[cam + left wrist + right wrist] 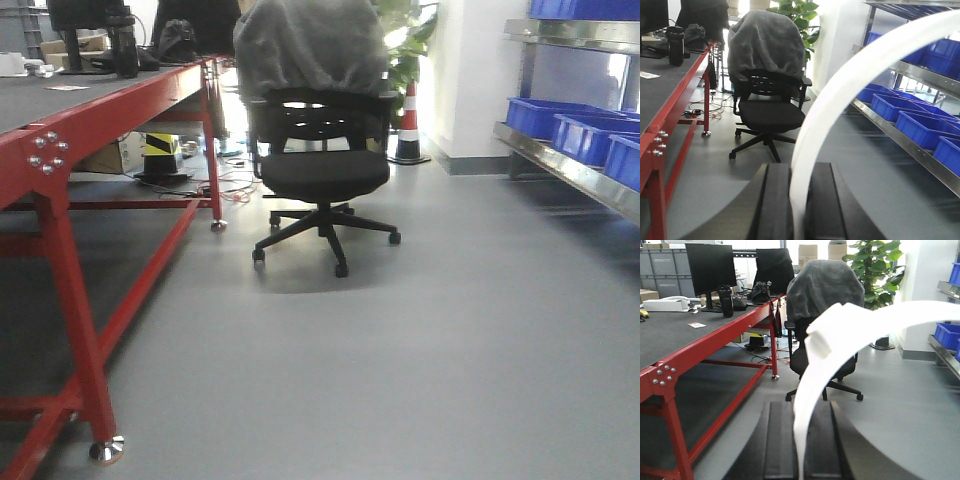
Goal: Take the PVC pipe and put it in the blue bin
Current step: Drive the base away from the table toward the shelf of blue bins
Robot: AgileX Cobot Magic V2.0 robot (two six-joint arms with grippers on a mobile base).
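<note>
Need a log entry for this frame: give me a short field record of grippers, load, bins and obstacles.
left gripper: shut on PVC pipe, a white curved band
right gripper: shut on second PVC pipe, white band with a tab
blue bins: on metal shelf, right
office chair: ahead on floor, grey cloth over back
red table: left

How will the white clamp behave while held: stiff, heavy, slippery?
Probably stiff: the clamp holds its arc unsupported. Likely light, being a thin band. It may pivot, since the left gripper pinches only one end.
</note>
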